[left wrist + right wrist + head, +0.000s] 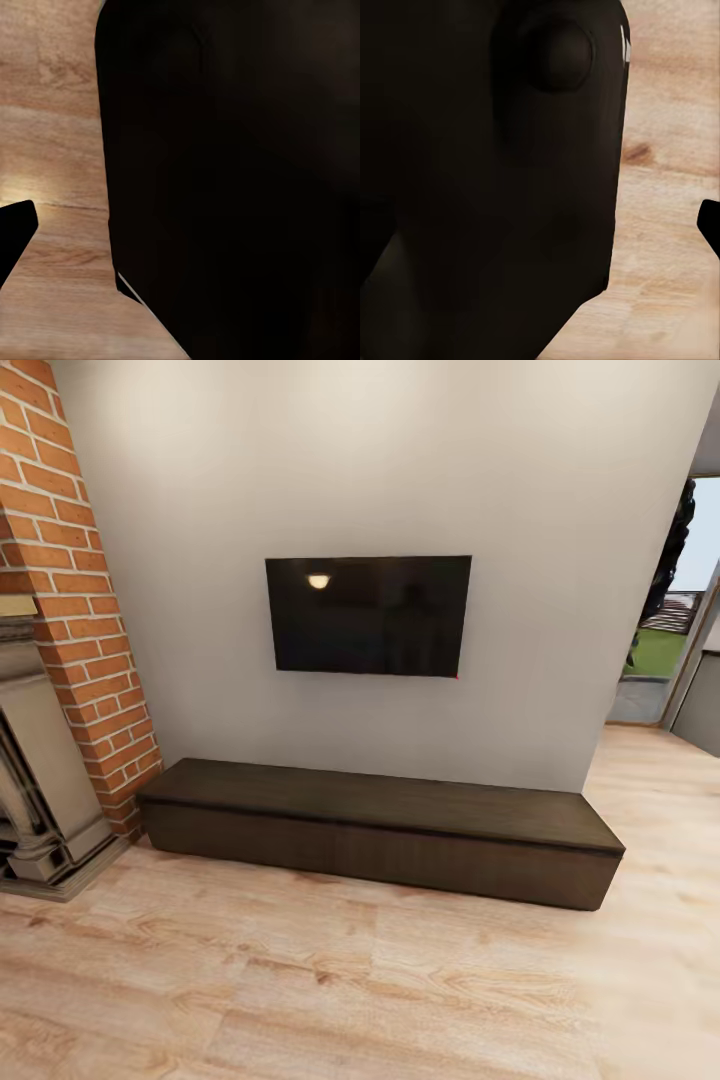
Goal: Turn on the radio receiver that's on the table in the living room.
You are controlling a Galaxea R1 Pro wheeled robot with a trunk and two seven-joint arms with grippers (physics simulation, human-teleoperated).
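light wood floor (400, 1000), dark bench (380, 830), brick fireplace (70, 610).

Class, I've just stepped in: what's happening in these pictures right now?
Nothing is being handled at this moment. The robot's head camera faces an off-white wall with a dark screen mounted on it, above a long dark brown bench on a light wood plank floor. A brick fireplace stands at the left and a doorway opens at the right. Both wrist cameras show dark robot bodywork over the floor. The robot seems to be on its way.
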